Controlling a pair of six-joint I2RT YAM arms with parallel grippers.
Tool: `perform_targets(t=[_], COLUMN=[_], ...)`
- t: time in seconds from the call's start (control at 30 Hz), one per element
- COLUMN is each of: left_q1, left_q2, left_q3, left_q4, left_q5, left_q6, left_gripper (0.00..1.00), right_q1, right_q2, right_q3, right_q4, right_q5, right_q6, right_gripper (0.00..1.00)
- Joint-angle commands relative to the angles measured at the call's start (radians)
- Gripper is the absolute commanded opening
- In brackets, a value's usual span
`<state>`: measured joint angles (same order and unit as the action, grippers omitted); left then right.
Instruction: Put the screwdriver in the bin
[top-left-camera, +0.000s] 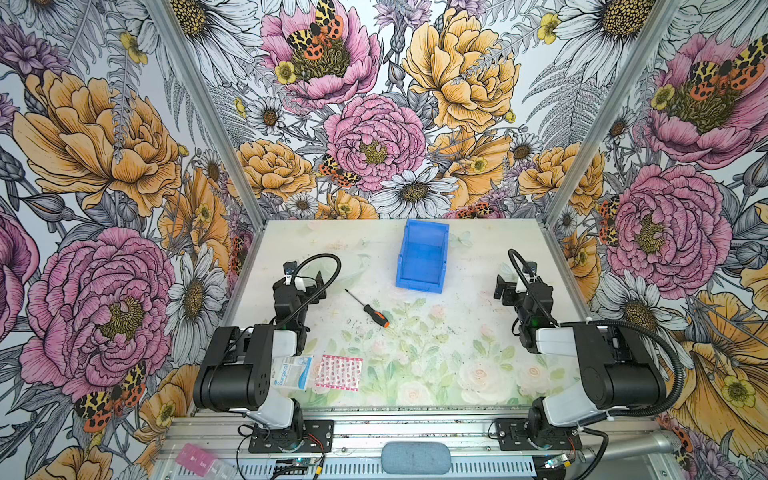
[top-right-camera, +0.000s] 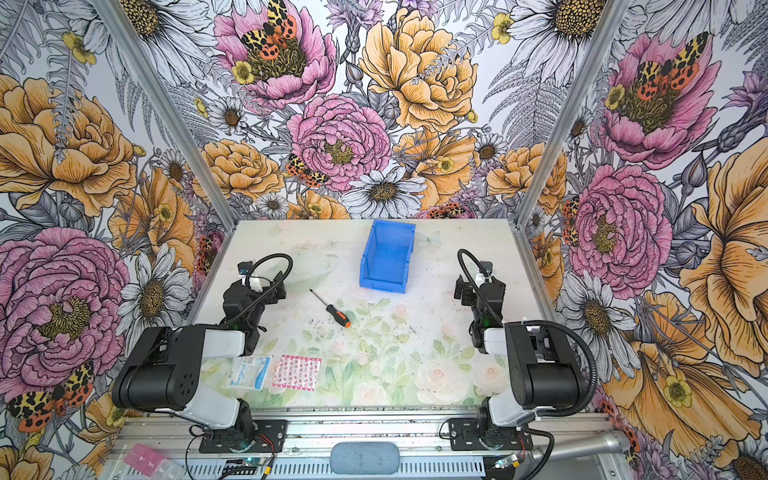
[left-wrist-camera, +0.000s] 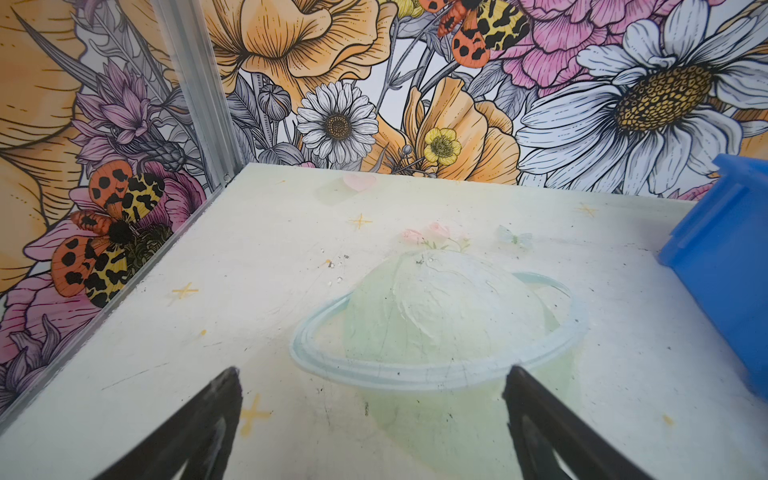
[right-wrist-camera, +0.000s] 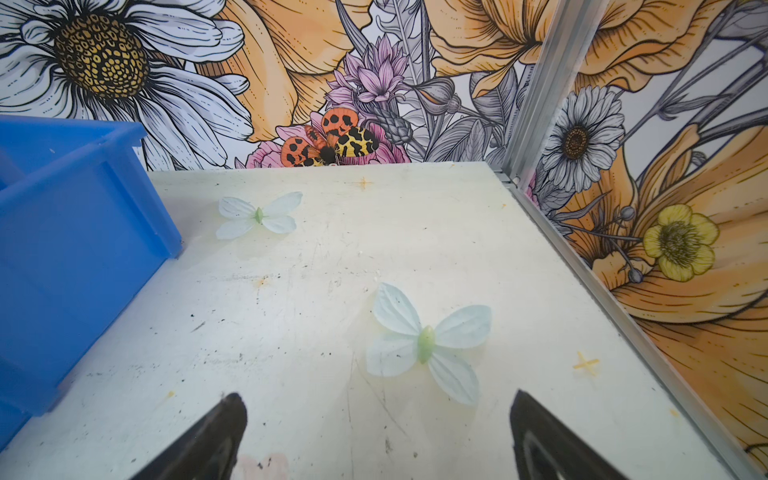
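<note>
The screwdriver (top-left-camera: 368, 309) (top-right-camera: 331, 309) lies flat on the table in both top views, its thin shaft pointing far-left and its orange end near-right. The blue bin (top-left-camera: 419, 286) (top-right-camera: 384, 287) stands upright and empty behind it, low lip toward the screwdriver. Each wrist view catches one side wall of the bin (left-wrist-camera: 723, 266) (right-wrist-camera: 75, 232). My left gripper (top-left-camera: 305, 275) (top-right-camera: 264, 277) (left-wrist-camera: 372, 374) hovers open just left of the screwdriver's tip, with only bare table between its fingers. My right gripper (top-left-camera: 513, 279) (top-right-camera: 469, 286) (right-wrist-camera: 378, 397) is open and empty, to the right of the bin.
A white "Surgical" packet (top-left-camera: 293, 372) and a pink patterned packet (top-left-camera: 337, 373) lie near the front left, by the left arm's base. Floral walls with aluminium posts close in the table on three sides. A pink pill box (top-left-camera: 195, 459) sits below the front rail.
</note>
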<state>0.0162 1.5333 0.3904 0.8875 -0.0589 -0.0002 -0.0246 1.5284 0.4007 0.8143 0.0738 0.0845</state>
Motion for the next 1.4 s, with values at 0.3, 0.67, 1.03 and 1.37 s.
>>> perform_targets(t=[0.3,0.67,1.03,1.37], left_q1=[-0.003,0.012,0.002,-0.087], left_q2=[-0.011,-0.202,-0.281,-0.364], left_q3=[0.000,0.060,0.291,0.367], left_q4=[-0.005,-0.335,-0.928,-1.225], left_q5=[-0.027,-0.098,-0.066,-0.080], left_q6=[0.001,-0.057,-0.229,-0.391], left_gripper=[0.99,0.99,0.99,0.99], right_q1=[0.008,0.056,0.104,0.114], right_q2=[-0.036,-0.268,-0.486,-0.366], right_q3=[0.040,0.218,0.294,0.427], right_q4=[-0.069,-0.643,-1.058,-1.373], right_q5=[0.063,0.162,0.227,0.033], right_q6=[0.009,0.083,0.288,0.343], right_gripper=[1.00,1.00,0.99,1.00])
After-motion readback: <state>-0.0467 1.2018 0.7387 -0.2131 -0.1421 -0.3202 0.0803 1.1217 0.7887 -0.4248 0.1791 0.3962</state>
